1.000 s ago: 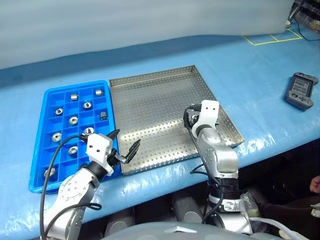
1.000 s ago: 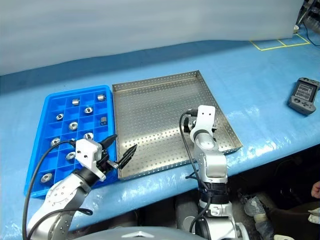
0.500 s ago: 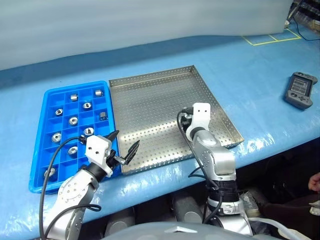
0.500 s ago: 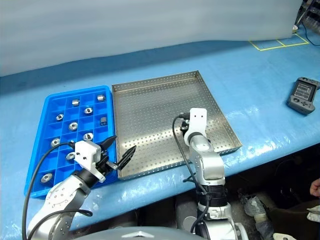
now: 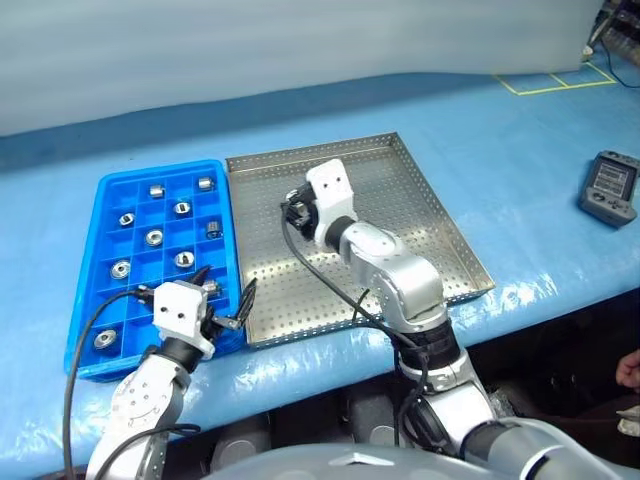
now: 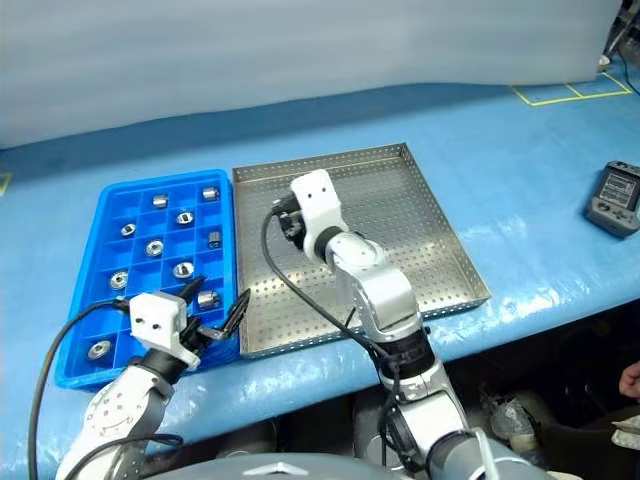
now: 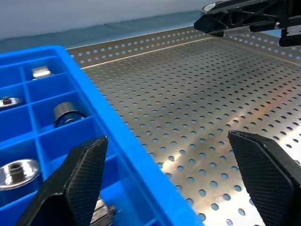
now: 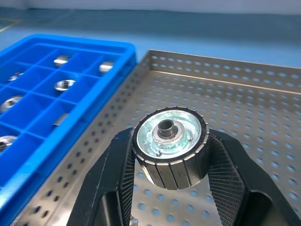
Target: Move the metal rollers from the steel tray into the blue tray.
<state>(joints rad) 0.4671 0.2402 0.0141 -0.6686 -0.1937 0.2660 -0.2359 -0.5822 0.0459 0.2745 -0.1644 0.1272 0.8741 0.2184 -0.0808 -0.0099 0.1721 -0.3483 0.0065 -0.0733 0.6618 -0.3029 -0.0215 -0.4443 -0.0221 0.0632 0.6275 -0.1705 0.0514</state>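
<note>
Right gripper (image 8: 168,155), jaws pinching 1 metal roller (image 8: 169,145), above the steel tray (image 5: 420,215), far-left part. Left gripper (image 5: 222,302), jaws spread, at the blue tray (image 5: 92,260) near-right corner.

The right hand (image 8: 169,188) has been swung across the steel tray (image 5: 440,240) toward the blue tray (image 5: 110,190), closed on a roller (image 8: 169,146).

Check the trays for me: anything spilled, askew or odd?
Nothing stands out. Rollers sit in the blue tray compartments, the steel tray lies square beside it, and the right gripper holds one roller over it.
</note>
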